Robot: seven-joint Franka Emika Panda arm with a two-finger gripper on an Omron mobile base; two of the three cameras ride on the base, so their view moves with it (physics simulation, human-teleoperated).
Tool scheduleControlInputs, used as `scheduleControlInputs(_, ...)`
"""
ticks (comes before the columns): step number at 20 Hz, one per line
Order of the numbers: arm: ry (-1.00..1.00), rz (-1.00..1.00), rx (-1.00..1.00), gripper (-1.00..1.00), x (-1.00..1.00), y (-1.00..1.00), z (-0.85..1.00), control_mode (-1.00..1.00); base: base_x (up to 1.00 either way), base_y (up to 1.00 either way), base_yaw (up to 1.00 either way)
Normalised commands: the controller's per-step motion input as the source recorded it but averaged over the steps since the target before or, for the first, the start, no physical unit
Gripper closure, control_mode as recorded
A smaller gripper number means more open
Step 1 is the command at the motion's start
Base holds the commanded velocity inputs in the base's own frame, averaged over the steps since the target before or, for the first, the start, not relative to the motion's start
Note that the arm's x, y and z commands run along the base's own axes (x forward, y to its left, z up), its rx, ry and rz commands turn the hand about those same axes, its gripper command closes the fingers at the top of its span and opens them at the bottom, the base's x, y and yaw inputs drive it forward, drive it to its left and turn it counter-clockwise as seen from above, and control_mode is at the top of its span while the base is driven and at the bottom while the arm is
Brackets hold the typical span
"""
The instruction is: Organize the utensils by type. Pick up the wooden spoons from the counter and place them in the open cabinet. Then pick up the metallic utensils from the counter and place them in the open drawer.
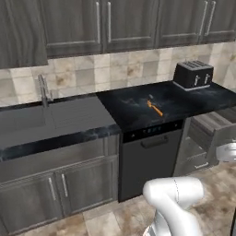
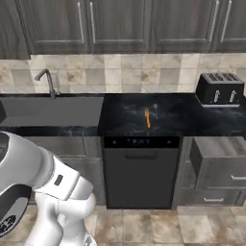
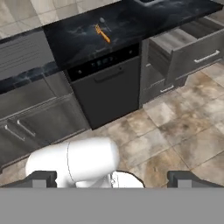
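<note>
A thin orange-handled utensil (image 1: 155,109) (image 2: 147,118) (image 3: 103,34) is seen lying flat on the dark marbled counter (image 1: 138,115), above the black dishwasher (image 2: 140,170); whether it is wood or metal cannot be told at this size. A small pale, possibly metallic tip (image 1: 150,97) (image 2: 154,105) is lying just beyond it, too small to identify. The open grey drawer (image 2: 218,166) (image 3: 188,48) is standing pulled out to the right of the dishwasher, near the utensil. A black toaster (image 1: 193,74) is sitting further right on the counter; a sink with a metal faucet (image 2: 46,80) is lying to the left. The upper grey cabinets (image 2: 120,24) are all looking shut from these angles, so the open cabinet is not being located.

The two-finger gripper (image 3: 111,179) is being held fully spread with nothing in it, well apart from the counter, over the tiled floor; the task is judged as barely started.

Risks being judged:
- the utensil's type is being misread, so it is being sent to the wrong place;
- the thin, flat handle is being pinched poorly and is slipping or being pushed along the counter;
- the arm is being swung into the protruding drawer front on approach;
- the small pale piece is being overlooked or knocked off the edge.
</note>
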Motion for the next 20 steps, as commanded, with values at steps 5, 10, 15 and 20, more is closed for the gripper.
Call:
scheduleControlInputs(5, 0.00, 0.00, 0.00, -1.00, 0.00, 0.00, 0.00, 1.00, 0.13, 0.20, -0.41)
scheduleControlInputs(10, 0.00, 0.00, 0.00, -1.00, 0.00, 0.00, 0.00, 1.00, 0.35, 0.59, 0.00)
scheduleControlInputs(15, 0.00, 0.00, 0.00, -1.00, 0.00, 0.00, 0.00, 1.00, 0.64, 0.56, 0.00)
scheduleControlInputs(20, 0.00, 0.00, 0.00, -1.00, 0.00, 0.00, 0.00, 1.00, 0.74, 0.06, 0.00)
